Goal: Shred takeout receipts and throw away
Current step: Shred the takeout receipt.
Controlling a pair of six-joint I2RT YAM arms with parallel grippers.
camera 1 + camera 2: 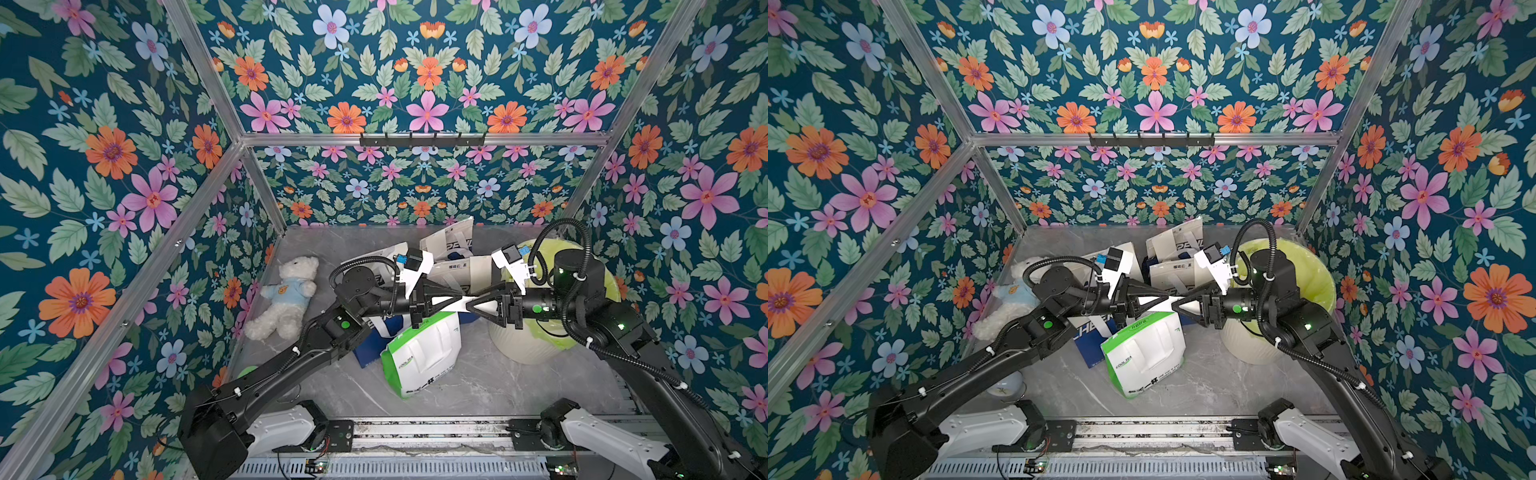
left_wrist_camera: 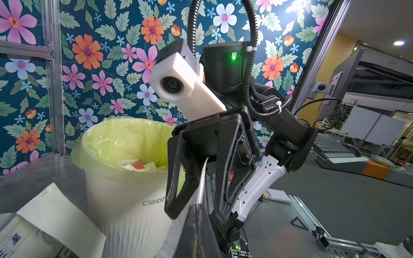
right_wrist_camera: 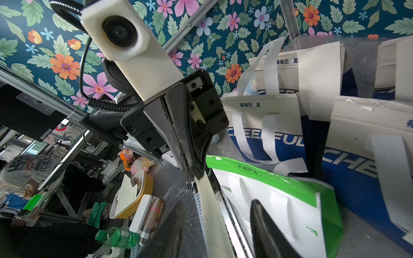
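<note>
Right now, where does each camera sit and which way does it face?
Top views: high over the front, looking down toward the back wall; both arms, left pincer and right pincer tip to tip above the bags.
Left wrist: on the left arm, facing the open right pincer and bin; own shut tip clamps the receipt.
Right wrist: on the right arm, facing the left pincer and bags; own fingers show.
Shared: both wrist views show the receipt.

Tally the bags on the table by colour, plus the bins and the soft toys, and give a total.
White-and-blue bags: 4
White-and-green bag: 1
Bin: 1
Teddy bear: 1
Total: 7
</note>
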